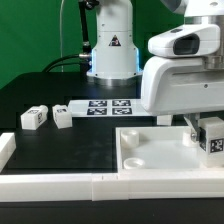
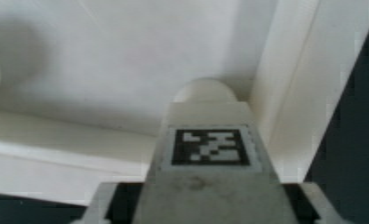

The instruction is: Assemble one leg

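My gripper is shut on a white leg with a black-and-white tag. It holds the leg over the large white panel, at the panel's corner on the exterior view's right. In the wrist view the leg fills the gap between the fingers. Its rounded end lies over the panel, close to the raised rim. I cannot tell whether the leg touches the panel. Two more legs lie on the black table at the exterior view's left.
The marker board lies behind the panel, in front of the arm's base. A white fence runs along the table's front edge, with a short piece at the left.
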{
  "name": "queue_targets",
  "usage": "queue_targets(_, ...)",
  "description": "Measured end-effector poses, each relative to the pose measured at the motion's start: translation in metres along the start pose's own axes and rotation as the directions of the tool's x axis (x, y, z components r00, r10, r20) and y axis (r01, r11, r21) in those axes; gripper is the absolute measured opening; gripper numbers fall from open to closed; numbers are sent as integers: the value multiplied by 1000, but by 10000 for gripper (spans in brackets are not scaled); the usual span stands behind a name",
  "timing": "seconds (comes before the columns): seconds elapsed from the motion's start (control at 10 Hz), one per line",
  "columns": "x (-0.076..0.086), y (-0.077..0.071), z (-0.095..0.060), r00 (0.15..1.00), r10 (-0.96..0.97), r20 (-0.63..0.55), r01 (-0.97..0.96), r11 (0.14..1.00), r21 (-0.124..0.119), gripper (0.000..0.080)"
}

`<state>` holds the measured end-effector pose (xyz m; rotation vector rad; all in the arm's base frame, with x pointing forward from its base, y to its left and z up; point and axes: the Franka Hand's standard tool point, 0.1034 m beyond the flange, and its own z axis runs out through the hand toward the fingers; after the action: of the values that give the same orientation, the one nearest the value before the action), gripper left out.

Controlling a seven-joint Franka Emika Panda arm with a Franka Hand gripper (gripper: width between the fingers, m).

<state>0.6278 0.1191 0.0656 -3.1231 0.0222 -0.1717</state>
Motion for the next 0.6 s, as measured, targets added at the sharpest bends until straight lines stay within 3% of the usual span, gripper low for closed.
queue_targets(0.3, -1, 0, 0, 908, 419, -1, -419, 908, 1, 291)
queue_targets(0.6, -3, -2, 0, 660, 751, -2, -751, 660, -5, 291)
